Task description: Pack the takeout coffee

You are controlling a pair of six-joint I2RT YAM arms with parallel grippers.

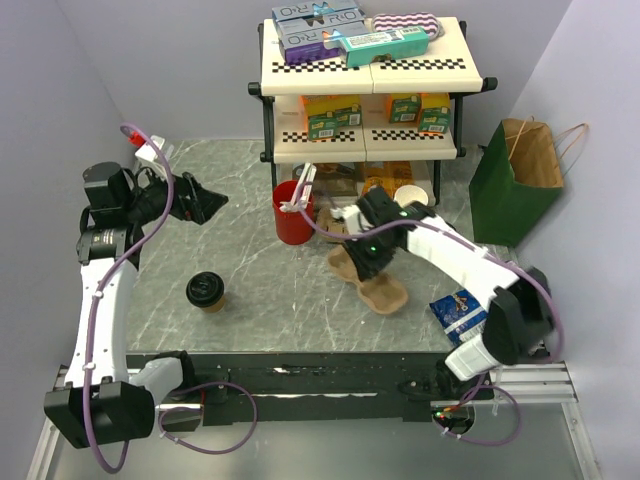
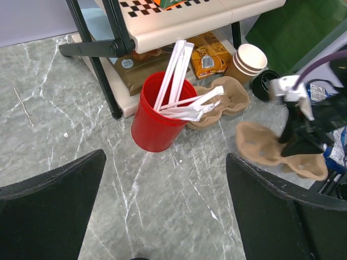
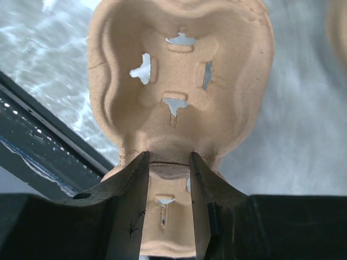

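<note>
Left pincer (image 1: pixel 202 200) spread wide, right pincer (image 3: pixel 169 162) clamped on cup carrier (image 3: pixel 233 103)

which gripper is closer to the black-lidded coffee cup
left. the left gripper is open on the far side of the coffee cup; the right gripper is well off to the cup's right, shut on the cardboard cup carrier.

In the top view, the takeout coffee (image 1: pixel 205 290) stands on the surface (image 1: pixel 270 300), lower left of centre. The cup of stirrers (image 1: pixel 292 215) stands at centre, just before the shelf rack (image 1: pixel 440 50) at the top. To its right, the right gripper (image 1: pixel 362 262) clamps the cup carrier (image 1: pixel 382 288). A paper bag (image 1: pixel 515 185) stands at the right edge, beside the rack.
</note>
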